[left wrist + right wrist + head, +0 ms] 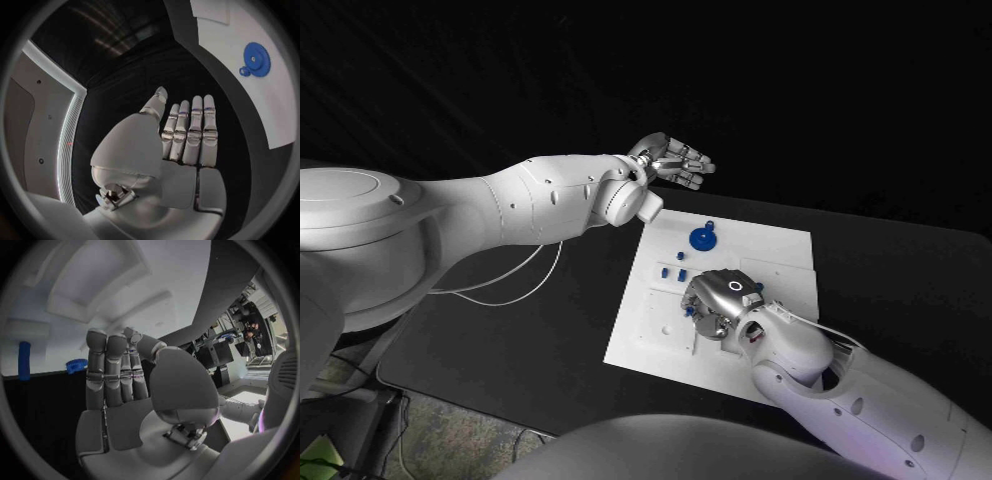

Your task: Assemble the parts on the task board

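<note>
Placing a peg seems to be the step: the right silver hand [720, 302] hovers over the middle of the flat white task board [776, 245] on the black desk [516, 330], fingers [106, 365] curled towards the thumb, pressed together, holding a small blue peg. The round blue toothed gear [702, 238] lies on the board's far part, small blue pegs [669, 272] between it and that hand. The left silver hand [674, 160] hangs beyond the board's far edge, fingers side by side and empty; next, the right hand must probably lower and place its peg.
</note>
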You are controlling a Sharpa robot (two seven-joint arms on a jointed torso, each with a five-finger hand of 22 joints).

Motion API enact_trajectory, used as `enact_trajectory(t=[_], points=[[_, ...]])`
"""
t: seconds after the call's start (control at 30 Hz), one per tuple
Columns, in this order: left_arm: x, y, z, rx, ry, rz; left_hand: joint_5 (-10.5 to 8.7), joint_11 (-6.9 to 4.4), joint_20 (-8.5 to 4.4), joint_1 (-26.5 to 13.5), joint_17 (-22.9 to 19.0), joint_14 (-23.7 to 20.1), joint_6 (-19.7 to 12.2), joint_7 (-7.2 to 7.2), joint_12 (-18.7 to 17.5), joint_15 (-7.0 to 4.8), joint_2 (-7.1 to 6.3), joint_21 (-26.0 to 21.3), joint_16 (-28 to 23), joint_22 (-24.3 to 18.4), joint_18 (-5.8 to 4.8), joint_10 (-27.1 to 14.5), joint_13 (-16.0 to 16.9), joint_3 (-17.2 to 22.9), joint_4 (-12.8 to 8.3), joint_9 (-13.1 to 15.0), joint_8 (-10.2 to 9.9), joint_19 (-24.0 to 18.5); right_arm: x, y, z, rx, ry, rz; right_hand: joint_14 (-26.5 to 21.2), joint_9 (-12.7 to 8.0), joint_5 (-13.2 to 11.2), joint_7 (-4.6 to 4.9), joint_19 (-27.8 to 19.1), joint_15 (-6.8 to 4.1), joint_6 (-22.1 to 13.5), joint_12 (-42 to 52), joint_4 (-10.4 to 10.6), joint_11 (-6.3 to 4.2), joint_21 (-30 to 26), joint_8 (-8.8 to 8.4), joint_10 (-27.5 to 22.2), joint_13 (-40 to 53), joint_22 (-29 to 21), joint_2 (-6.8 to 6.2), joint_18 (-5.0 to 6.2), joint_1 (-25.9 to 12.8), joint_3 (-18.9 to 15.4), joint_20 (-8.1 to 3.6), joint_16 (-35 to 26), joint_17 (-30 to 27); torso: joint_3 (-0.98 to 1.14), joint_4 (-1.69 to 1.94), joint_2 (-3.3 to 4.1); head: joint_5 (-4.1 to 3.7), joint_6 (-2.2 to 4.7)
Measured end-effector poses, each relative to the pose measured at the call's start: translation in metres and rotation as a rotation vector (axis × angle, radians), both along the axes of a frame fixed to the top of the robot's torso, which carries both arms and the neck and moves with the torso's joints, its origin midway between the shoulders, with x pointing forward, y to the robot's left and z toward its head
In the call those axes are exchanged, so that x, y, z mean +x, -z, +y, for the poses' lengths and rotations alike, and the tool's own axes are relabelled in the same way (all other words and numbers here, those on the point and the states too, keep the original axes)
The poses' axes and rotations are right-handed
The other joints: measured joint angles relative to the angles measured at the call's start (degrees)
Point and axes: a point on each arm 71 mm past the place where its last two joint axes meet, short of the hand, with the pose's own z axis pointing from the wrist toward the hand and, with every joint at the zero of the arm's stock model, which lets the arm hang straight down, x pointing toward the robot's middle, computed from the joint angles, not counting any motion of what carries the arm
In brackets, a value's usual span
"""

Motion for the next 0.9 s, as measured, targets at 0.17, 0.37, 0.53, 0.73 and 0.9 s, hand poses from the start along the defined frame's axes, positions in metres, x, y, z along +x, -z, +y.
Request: enact_trajectory(t=[0.17, 0.37, 0.53, 0.73, 0.9], points=[[0.0, 0.0001, 0.0, 0.001, 0.0, 0.002, 0.0, 0.0, 0.0, 0.0, 0.0, 0.0, 0.0, 0.0, 0.0, 0.0, 0.0, 0.0, 0.0, 0.0, 0.0, 0.0, 0.0, 0.0, 0.0, 0.0, 0.0, 0.0, -0.0006, 0.0001, 0.0004, 0.0, -0.001, 0.001, 0.0, 0.0, 0.0, 0.0, 0.0, 0.0, 0.0, 0.0, 0.0, 0.0, 0.0, 0.0, 0.0, -0.01, 0.0, 0.0, -0.01, 0.0, 0.0, 0.0, 0.0, 0.01, -0.01, 0.01, 0.0, 0.0, -0.05], [0.0, 0.0003, 0.0001, 0.001, 0.0, 0.003, 0.0, 0.0, 0.0, 0.0, 0.0, 0.0, 0.0, 0.0, 0.0, 0.0, 0.0, 0.0, 0.0, 0.0, 0.0, 0.0, 0.0, 0.0, 0.0, 0.0, 0.0, 0.0, -0.0019, -0.0004, 0.0012, 0.002, -0.003, 0.001, 0.0, 0.0, 0.0, 0.0, 0.0, 0.0, 0.0, 0.0, 0.0, 0.0, 0.0, 0.0, 0.0, 0.04, 0.0, 0.0, -0.03, 0.0, 0.0, 0.0, 0.0, 0.08, -0.01, 0.01, 0.0, 0.07, -0.09], [0.0, 0.0003, 0.0001, 0.001, 0.0, 0.004, 0.0, 0.0, 0.0, 0.0, 0.0, 0.0, 0.0, 0.0, 0.0, 0.0, 0.0, 0.0, 0.0, 0.01, 0.0, 0.0, 0.0, 0.0, 0.0, 0.0, 0.0, 0.0, -0.0022, -0.0001, 0.0011, 0.003, -0.002, 0.002, 0.0, -0.01, 0.0, 0.0, 0.0, 0.0, 0.0, 0.0, 0.0, 0.0, 0.0, 0.0, 0.0, 0.04, 0.0, 0.0, -0.04, 0.0, 0.0, 0.0, 0.0, 0.07, 0.0, 0.0, 0.0, 0.1, -0.1], [0.0, 0.0004, 0.0003, 0.002, 0.0, 0.006, 0.0, 0.0, 0.0, 0.0, 0.0, -0.2, 0.0, 0.0, 0.0, 0.2, 0.0, 0.0, 0.0, 0.01, 0.0, 0.0, 0.0, 0.0, 0.0, 0.0, 0.0, 0.0, -0.0031, 0.0003, 0.0011, 0.006, -0.001, 0.004, 0.0, -0.02, 0.0, 0.0, 0.0, 0.0, 0.0, -0.01, 0.0, 0.0, 0.23, 0.0, 0.0, 0.04, 0.0, 0.0, -0.05, 0.0, 0.0, 0.0, 0.0, 0.07, 0.01, -0.01, 0.0, 0.1, -0.04], [0.0001, 0.0005, 0.0006, 0.002, 0.0, 0.007, 0.0, 0.0, 0.0, 0.0, 0.0, -0.2, 0.0, 0.0, 0.0, 0.2, 0.0, 0.0, 0.0, 0.01, 0.0, 0.0, 0.0, 0.0, 0.0, 0.0, 0.0, 0.0, -0.0036, 0.0005, 0.001, 0.011, 0.001, 0.006, 0.0, -0.02, 0.0, 0.0, 0.0, 0.0, 0.0, -0.01, 0.0, 0.0, 0.23, 0.0, 0.0, 0.04, 0.0, 0.0, -0.06, 0.0, 0.0, 0.0, 0.0, 0.06, 0.02, -0.01, -0.01, 0.02, 0.03]])
